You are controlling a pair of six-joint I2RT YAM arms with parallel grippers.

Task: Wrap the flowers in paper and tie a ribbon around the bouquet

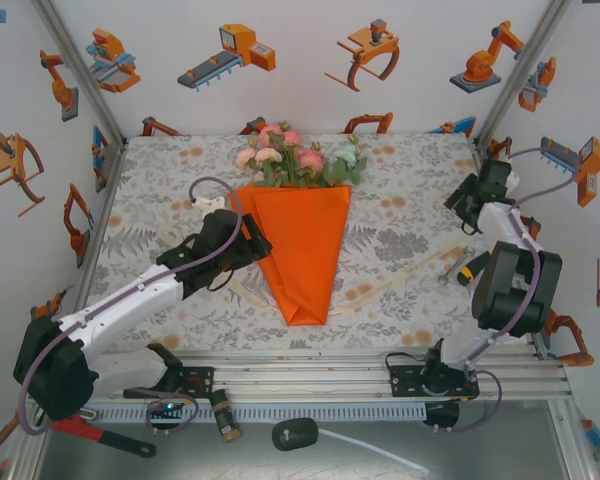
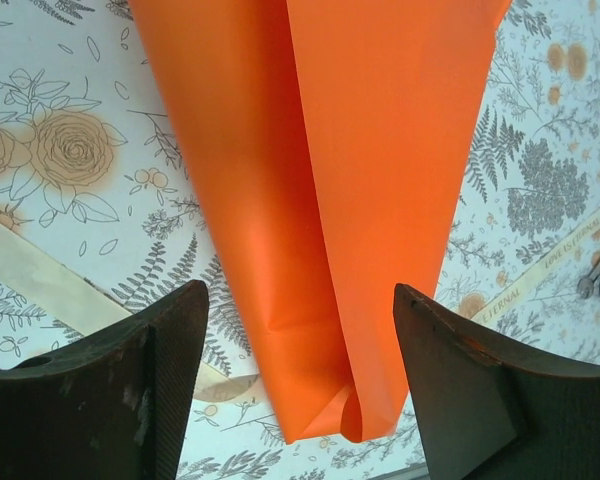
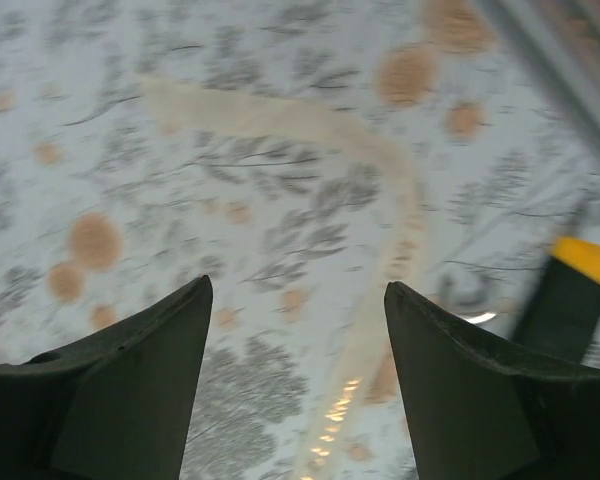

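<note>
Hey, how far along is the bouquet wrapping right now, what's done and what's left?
Done: the flowers sit in the paper, which is folded into a cone. In hand: nothing is gripped. The left gripper is open above the cone's left edge, and the right gripper is open above the ribbon. Left: the ribbon lies loose on the cloth, passing under the cone, not tied.

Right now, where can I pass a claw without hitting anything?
Free: tablecloth between bouquet and right claw, above the ribbon; also the far-left corner. Crowded: left claw beside the bouquet; tool by the ribbon's right end.
</note>
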